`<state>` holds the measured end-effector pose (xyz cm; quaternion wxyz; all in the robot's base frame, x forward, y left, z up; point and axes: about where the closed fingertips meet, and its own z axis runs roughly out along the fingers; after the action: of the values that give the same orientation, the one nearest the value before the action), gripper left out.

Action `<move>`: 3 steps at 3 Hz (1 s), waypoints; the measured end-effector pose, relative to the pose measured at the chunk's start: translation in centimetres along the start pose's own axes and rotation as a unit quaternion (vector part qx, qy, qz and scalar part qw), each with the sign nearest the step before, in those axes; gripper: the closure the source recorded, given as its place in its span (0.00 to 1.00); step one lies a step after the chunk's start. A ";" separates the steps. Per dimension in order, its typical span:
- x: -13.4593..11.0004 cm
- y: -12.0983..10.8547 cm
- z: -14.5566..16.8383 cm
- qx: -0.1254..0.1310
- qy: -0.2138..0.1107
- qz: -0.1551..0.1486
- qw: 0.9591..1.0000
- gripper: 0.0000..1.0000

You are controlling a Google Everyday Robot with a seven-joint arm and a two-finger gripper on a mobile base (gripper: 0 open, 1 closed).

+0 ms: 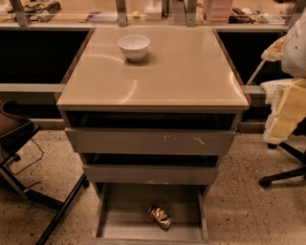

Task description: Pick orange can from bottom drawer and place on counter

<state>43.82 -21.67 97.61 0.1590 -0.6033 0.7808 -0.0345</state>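
The orange can lies on its side on the grey floor of the open bottom drawer, a little right of the drawer's middle. The beige counter tops the grey drawer cabinet. My gripper hangs at the right edge of the view, level with the counter's front edge. It is well above and to the right of the can and apart from the cabinet.
A white bowl stands on the counter near its back left. Two upper drawers are part open; the top one has white scratches. A dark chair stands at left, a chair base at right, and a cluttered desk behind.
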 end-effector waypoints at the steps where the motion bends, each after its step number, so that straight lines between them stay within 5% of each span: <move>1: 0.3 0.0 1.0 0.001 0.004 0.004 1.000 0.00; 2: 1.7 0.3 4.8 -0.013 0.028 0.017 0.999 0.00; 3: 1.7 0.3 4.8 -0.013 0.028 0.017 0.999 0.00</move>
<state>44.52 -22.57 92.61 0.1302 -0.5908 0.7953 -0.0382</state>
